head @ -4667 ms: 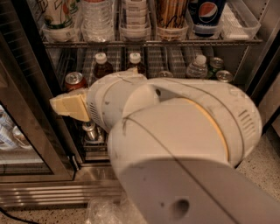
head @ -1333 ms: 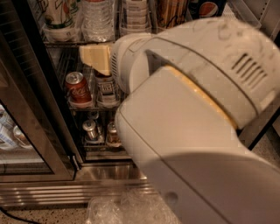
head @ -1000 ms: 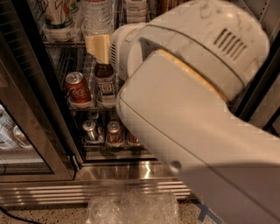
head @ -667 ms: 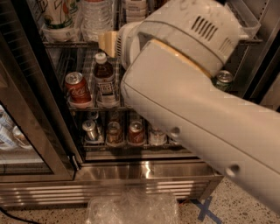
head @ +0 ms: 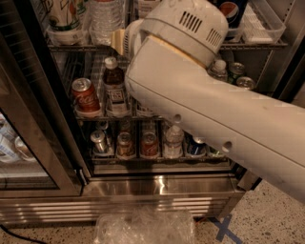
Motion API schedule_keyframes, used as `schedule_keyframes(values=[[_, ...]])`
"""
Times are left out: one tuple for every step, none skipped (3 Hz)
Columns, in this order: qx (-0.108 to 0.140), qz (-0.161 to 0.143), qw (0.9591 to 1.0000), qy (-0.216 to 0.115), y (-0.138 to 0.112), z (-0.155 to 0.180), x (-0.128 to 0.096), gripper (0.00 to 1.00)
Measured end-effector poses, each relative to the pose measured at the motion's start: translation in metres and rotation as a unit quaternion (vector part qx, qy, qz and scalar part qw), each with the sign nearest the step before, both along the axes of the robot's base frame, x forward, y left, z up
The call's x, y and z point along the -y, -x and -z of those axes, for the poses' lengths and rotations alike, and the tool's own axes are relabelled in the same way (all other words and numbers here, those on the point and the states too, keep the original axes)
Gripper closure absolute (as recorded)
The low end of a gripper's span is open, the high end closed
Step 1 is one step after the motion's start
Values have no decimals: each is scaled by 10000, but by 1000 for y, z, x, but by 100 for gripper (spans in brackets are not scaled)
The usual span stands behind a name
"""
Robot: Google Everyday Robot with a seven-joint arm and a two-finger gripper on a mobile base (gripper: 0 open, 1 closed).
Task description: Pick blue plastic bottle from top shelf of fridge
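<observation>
A plastic bottle (head: 114, 88), brown drink with a white cap and a white banded label, stands upright on the middle visible wire shelf of the fridge (head: 157, 183), just right of a red Coca-Cola can (head: 86, 96). My white arm crosses the view from lower right to the upper shelf. The gripper (head: 118, 41) is at its far end, level with the upper shelf's front edge, above the bottle; only a cream part shows, the rest is behind the arm.
The upper shelf holds a white printed cup (head: 64, 16), water bottles (head: 102, 19), a dark blue Pepsi container (head: 232, 12) and a clear tray (head: 259, 21). Several cans (head: 125, 144) and a water bottle (head: 173, 140) stand on the bottom shelf. The open glass door (head: 28, 124) is left. Crumpled plastic (head: 145, 226) lies on the floor.
My arm has turned and moved mostly level, rising only a little. The brown bottle, the Coca-Cola can and the bottom row now show.
</observation>
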State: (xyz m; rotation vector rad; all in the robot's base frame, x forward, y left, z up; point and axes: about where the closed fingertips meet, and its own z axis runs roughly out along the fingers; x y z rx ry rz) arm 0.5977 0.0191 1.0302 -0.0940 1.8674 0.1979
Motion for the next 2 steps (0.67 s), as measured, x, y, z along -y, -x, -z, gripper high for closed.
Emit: schedule_keyframes(values=[[501, -181, 9985, 91, -4, -39, -23, 16], [965, -407, 9943, 211, 14, -73, -45, 14]])
